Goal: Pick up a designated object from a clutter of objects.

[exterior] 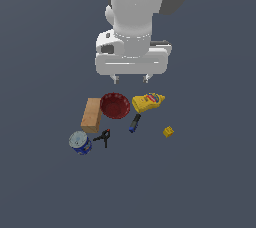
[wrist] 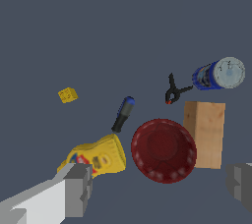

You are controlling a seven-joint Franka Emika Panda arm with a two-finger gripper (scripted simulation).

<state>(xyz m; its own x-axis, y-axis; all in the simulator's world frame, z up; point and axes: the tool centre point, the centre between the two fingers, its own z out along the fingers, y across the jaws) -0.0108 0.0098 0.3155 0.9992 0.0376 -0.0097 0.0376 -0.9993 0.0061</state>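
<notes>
The designated object, a small blue-labelled can [exterior: 80, 143] with a silvery top, stands at the near left end of the clutter in the exterior view; the wrist view shows the can [wrist: 219, 74] beyond the wooden block [wrist: 205, 134]. My gripper [exterior: 131, 78] hangs open, high above the red bowl [exterior: 115, 105], holding nothing, well apart from the can. Its grey fingers [wrist: 78, 190] frame the bowl [wrist: 163, 150] in the wrist view.
A tan block [exterior: 91, 115] lies left of the bowl. A yellow mustard bottle [exterior: 148, 101] lies to its right, with a blue marker [exterior: 134, 123] below it. A black clamp [exterior: 102, 137] sits beside the can. A tiny yellow cube [exterior: 168, 131] lies apart on the right.
</notes>
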